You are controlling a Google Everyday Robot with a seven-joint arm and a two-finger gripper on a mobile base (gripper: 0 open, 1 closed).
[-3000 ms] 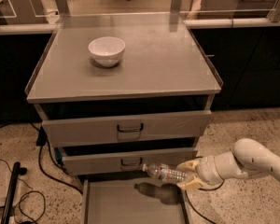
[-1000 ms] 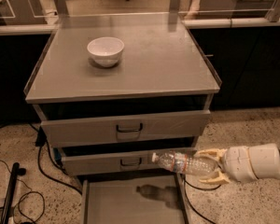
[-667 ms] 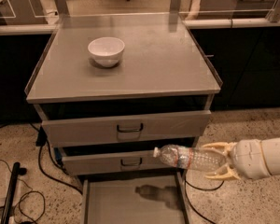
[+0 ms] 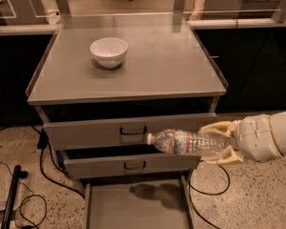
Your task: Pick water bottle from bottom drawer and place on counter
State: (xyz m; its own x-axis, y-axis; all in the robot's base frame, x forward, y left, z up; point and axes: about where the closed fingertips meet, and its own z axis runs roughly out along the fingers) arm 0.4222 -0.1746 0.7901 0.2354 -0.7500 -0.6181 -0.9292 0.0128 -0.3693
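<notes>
The grey bench (image 4: 171, 66) stands on a speckled floor (image 4: 257, 204). A white bowl (image 4: 108, 51) sits on its back left part. Down low, the bottom drawer (image 4: 100, 209) is pulled out, and a dark shadow (image 4: 155, 192) lies on its flat bottom. The claw (image 4: 218, 143) is at the right, squeezed shut around the fat end of the water bottle (image 4: 181, 142). The bottle lies sideways in the air, cap pointing left, and seems to hang above the open drawer.

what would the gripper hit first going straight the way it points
The gripper, shut on the water bottle, points left along the upper drawer front; the way looks free, though depth is unclear.
</notes>
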